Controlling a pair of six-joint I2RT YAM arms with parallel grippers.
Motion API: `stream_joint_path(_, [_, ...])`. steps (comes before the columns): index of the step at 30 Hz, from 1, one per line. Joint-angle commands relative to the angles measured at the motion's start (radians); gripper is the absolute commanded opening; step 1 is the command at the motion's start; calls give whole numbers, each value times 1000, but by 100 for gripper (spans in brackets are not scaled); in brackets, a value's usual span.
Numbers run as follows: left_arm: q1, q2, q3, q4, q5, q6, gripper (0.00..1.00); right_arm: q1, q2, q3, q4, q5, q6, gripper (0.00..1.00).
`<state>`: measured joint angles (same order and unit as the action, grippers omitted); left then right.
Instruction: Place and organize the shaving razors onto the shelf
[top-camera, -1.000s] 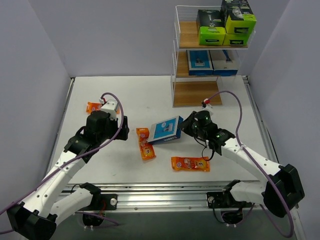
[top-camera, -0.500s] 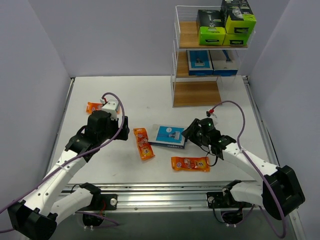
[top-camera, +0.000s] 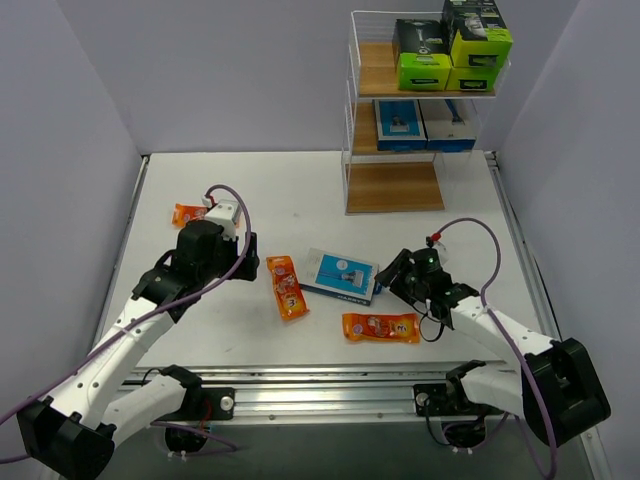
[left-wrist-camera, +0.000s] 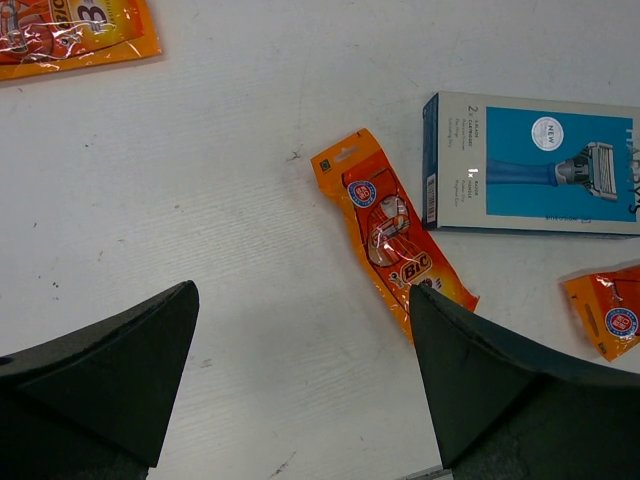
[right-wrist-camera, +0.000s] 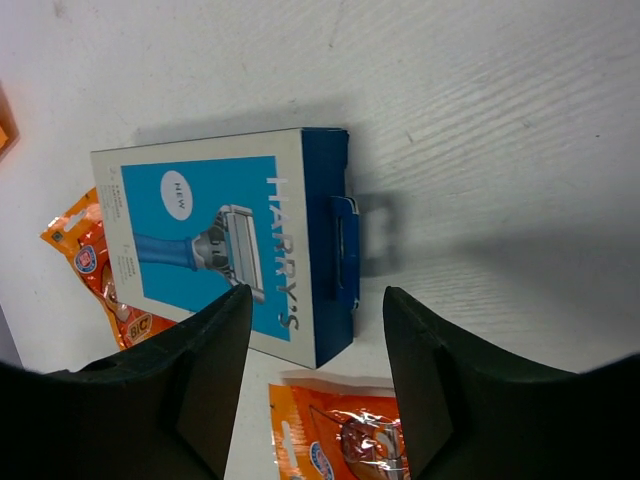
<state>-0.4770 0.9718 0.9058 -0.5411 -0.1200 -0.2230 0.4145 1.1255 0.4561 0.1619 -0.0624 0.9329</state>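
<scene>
While the blue razor box (top-camera: 340, 272) lies flat on the bench (top-camera: 300, 190), the right end effector (top-camera: 392, 272) stands released just beside its end, holding nothing.

The top camera looks down from high at six o'clock, shelf (top-camera: 392, 187) at one o'clock; both wrist cameras hang close over the table (top-camera: 300, 190), sharing the blue razor card (top-camera: 340, 272).

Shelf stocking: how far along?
Done: black-and-lime boxes sit on the top tier of the shelf, blue packs on the middle tier. In hand: nothing; the right tool is open beside the blue box lying flat on the table. Left: that box and three orange packets.
</scene>
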Motion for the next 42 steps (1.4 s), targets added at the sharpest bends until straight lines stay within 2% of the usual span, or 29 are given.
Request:
stream_joint_path(1, [-3, 2, 45, 9, -7, 16, 95, -29, -20, -34, 57, -37, -16, 48])
stream_joint_path(2, [-3, 2, 45, 10, -7, 16, 95, -34, -20, -49, 70, -43, -16, 43])
stream_joint_path(4, [-3, 5, 45, 10, -7, 17, 95, -45, -16, -62, 97, -62, -14, 41])
stream_joint_path(7, [-3, 8, 47, 9, -6, 17, 95, -52, 0, -66, 128, -76, -26, 42])
stream_joint_path(14, [-3, 10, 47, 9, -3, 17, 95, -57, 69, -65, 180, -94, -28, 51])
stream_joint_path(20, [-3, 18, 50, 9, 0, 19, 95, -62, 134, -56, 226, -108, -31, 52])
stream_joint_path(31, [-2, 15, 50, 7, 0, 19, 95, -60, 207, -25, 263, -126, -42, 51])
stream_joint_path(42, [-2, 11, 50, 7, 5, 19, 95, -62, 235, -19, 286, -140, -39, 44])
